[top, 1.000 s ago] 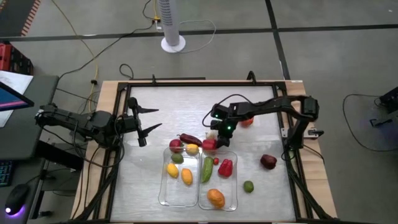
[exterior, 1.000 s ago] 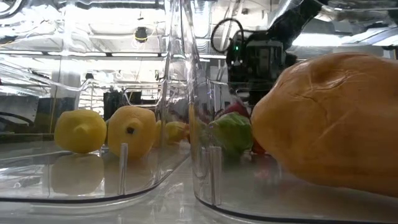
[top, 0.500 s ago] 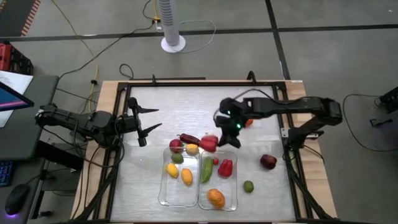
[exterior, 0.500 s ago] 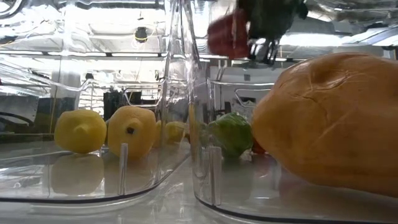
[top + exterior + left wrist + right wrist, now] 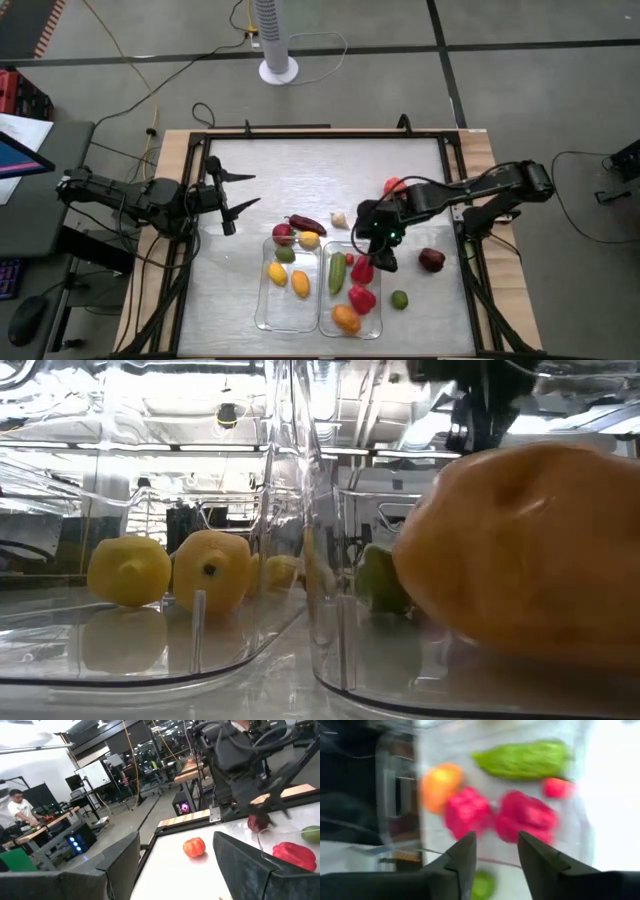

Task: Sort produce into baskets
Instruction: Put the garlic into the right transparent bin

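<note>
Hovering over the right-hand basket, the right gripper shows parted, empty fingers in its own wrist view, directly above two red pieces lying inside the tray; the placement suggests a release position chosen so that a piece falls within the walls rather than on the table. That basket also holds a long green vegetable, a small red piece and an orange fruit, the last filling much of the low view close to the camera. The left-hand basket adjoins it and contains yellow and green items, so the sorting appears to run vegetables right, fruit left, though this is a judgement. The left gripper waits at the left edge of the table with jaws spread and nothing between them, well apart from the work. Unsorted produce remains on the table: a maroon fruit and a green one to the right of the trays, an orange-red tomato farther back, a pale small item, and a cluster at the far rim of the left basket. The task is judged roughly half done.
</note>
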